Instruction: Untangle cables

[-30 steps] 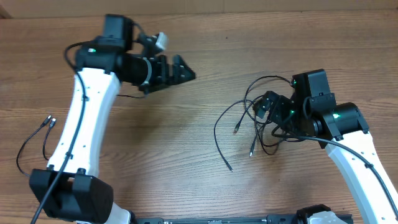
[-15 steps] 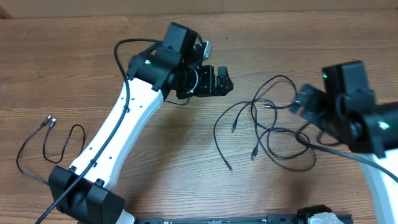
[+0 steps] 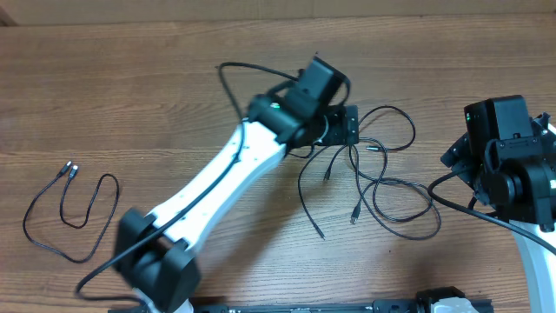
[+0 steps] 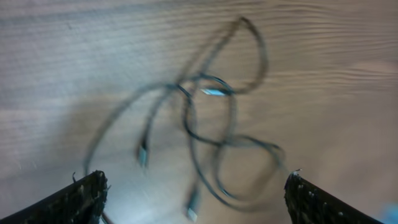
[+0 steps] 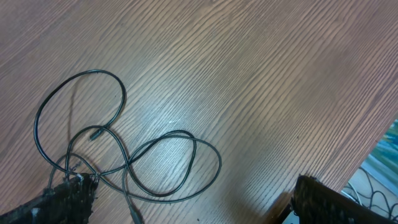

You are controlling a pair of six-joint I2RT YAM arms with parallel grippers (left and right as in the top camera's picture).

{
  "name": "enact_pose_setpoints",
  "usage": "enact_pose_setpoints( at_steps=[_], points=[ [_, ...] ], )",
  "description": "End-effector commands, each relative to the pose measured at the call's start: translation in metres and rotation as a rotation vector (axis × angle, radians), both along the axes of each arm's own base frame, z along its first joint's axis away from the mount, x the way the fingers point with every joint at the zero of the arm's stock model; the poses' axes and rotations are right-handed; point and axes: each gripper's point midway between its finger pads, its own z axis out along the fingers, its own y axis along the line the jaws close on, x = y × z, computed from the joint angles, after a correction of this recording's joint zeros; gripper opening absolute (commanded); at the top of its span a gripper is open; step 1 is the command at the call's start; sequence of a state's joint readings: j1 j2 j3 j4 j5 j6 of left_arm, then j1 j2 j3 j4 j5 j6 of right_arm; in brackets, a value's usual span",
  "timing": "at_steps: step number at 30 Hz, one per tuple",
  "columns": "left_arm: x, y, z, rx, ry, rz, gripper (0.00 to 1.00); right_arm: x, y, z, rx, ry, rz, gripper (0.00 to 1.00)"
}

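Cables [image 3: 358,178] lie tangled on the desk [image 3: 130,78] — left pincer [image 4: 195,190] hovers open above them, right pincer [image 5: 189,193] open beside them — both empty.

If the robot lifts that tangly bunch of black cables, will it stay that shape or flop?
Probably floppy: the tangled cables lie in loose curvy loops, so they'd likely droop. They look thin, so probably light. The loops cross, so lifting one may drag others along.

Blur smears the tangled cables [image 4: 214,92] in the left wrist view, plug ends unreadable, while from overhead the left gripper [image 3: 350,126] covers some upper-left strands.
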State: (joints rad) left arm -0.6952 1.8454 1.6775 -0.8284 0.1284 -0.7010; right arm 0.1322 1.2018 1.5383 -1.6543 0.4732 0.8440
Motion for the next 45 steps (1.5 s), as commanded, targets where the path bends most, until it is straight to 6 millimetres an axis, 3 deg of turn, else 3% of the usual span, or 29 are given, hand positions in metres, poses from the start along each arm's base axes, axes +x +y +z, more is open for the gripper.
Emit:
enact_pose_setpoints(
  at_steps=[1,4,8,13,16,17,18,20,27,29,30,31,34,36,39,42,45],
  points=[
    [0.024,0.004,-0.042,0.176,-0.079,-0.018,0.92,0.0,-0.004,0.006,-0.013,-0.024,-0.027,1.0],
    [0.034,-0.009,-0.078,0.183,-0.06,-0.032,0.89,0.0,-0.004,0.006,-0.013,-0.025,-0.027,1.0],
    [0.039,-0.036,-0.113,0.106,-0.02,-0.085,0.86,0.0,-0.004,0.006,-0.013,-0.025,-0.027,1.0],
    [0.043,-0.056,-0.129,0.054,-0.041,-0.163,0.89,0.001,0.001,0.004,0.016,-0.024,-0.018,1.0],
    [0.048,-0.062,-0.126,0.04,-0.081,-0.182,0.89,0.002,0.001,0.004,0.016,-0.028,-0.018,1.0],
    [0.05,-0.063,-0.125,0.037,-0.091,-0.188,0.84,0.003,0.001,0.004,0.016,-0.032,-0.018,1.0],
    [0.052,-0.066,-0.122,0.029,-0.108,-0.194,0.71,0.004,0.001,0.004,0.017,-0.037,-0.018,1.0],
    [0.055,-0.07,-0.119,0.013,-0.128,-0.195,0.56,0.007,0.001,0.005,0.019,-0.047,-0.018,1.0],
    [0.034,-0.086,-0.133,0.033,-0.119,-0.253,0.56,0.007,0.003,0.004,0.031,-0.047,-0.014,1.0],
    [0.031,-0.087,-0.142,0.056,-0.113,-0.255,0.43,0.007,0.007,0.003,0.05,-0.043,-0.007,1.0],
    [0.029,-0.088,-0.148,0.067,-0.107,-0.257,0.29,0.007,0.008,0.002,0.056,-0.041,-0.005,1.0],
    [0.029,-0.086,-0.152,0.078,-0.103,-0.255,0.07,0.007,0.008,0.002,0.057,-0.041,-0.005,1.0],
    [0.033,-0.075,-0.161,0.126,-0.096,-0.229,0.04,0.009,0.009,0.003,0.062,-0.052,-0.004,1.0],
    [0.041,-0.066,-0.15,0.13,-0.101,-0.205,0.04,0.012,0.013,0.003,0.087,-0.061,0.005,1.0],
    [0.058,-0.042,-0.105,0.12,-0.114,-0.151,0.04,0.015,0.028,-0.002,0.173,-0.056,0.036,1.0],
    [0.068,-0.007,-0.033,0.08,-0.151,-0.088,0.04,0.016,0.045,-0.012,0.267,-0.037,0.069,1.0],
    [0.063,0.03,0.043,0.019,-0.221,-0.032,0.04,0.019,0.066,-0.029,0.376,-0.008,0.105,1.0]
  ],
)
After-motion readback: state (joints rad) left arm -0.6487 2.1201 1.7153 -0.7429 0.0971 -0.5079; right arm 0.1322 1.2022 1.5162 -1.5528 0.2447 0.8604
